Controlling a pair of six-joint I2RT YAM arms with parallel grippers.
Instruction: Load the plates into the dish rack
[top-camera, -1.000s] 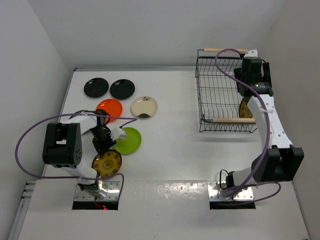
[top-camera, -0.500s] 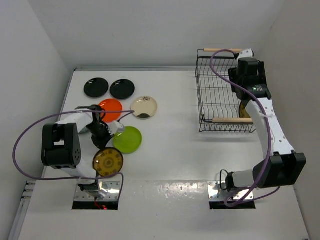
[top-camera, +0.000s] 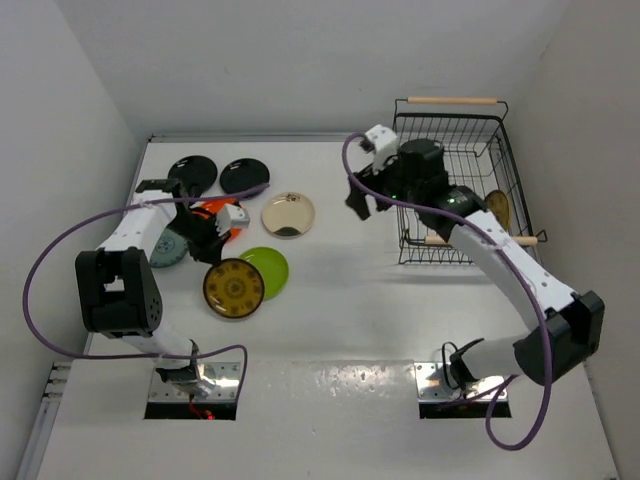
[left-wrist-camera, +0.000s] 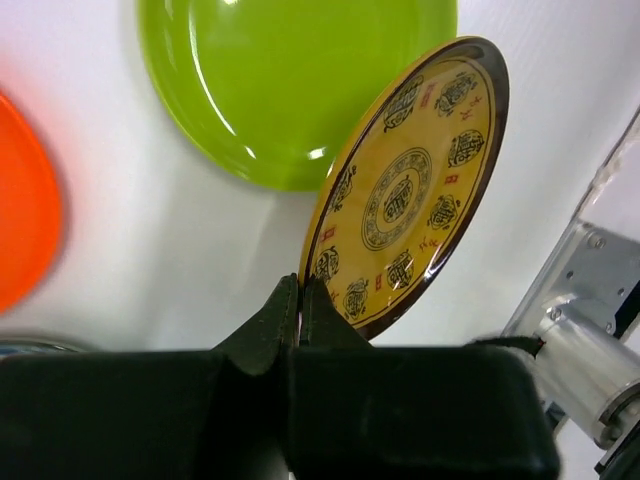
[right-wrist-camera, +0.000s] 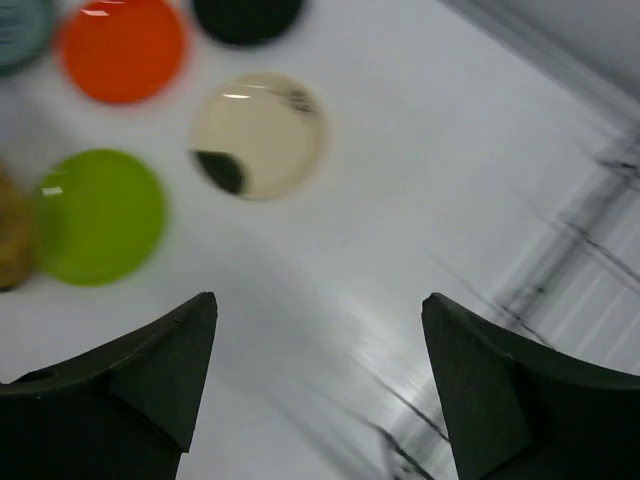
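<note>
Open table (top-camera: 340, 290) lies between the lime plate (top-camera: 272, 265) and dish rack (top-camera: 452, 100), which the right arm (top-camera: 500, 265) overhangs.

Left pincer (left-wrist-camera: 298, 298) now clamped on brown-gold plate (top-camera: 234, 288), right pincer (right-wrist-camera: 318, 302) swung from dish rack (top-camera: 453, 100) out over table (top-camera: 340, 300)

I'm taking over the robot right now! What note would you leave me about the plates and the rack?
Left gripper: shut on the rim of a brown-gold patterned round plate, which is tilted beside the lime green plate.
Right gripper: open and empty, over the table just left of the black wire dish rack.
Done: a second brown-gold patterned plate is in the rack.
Left: the held plate, plus the lime green, cream plate, orange-red plate, left black plate, right black plate and blue-grey patterned plate.
</note>
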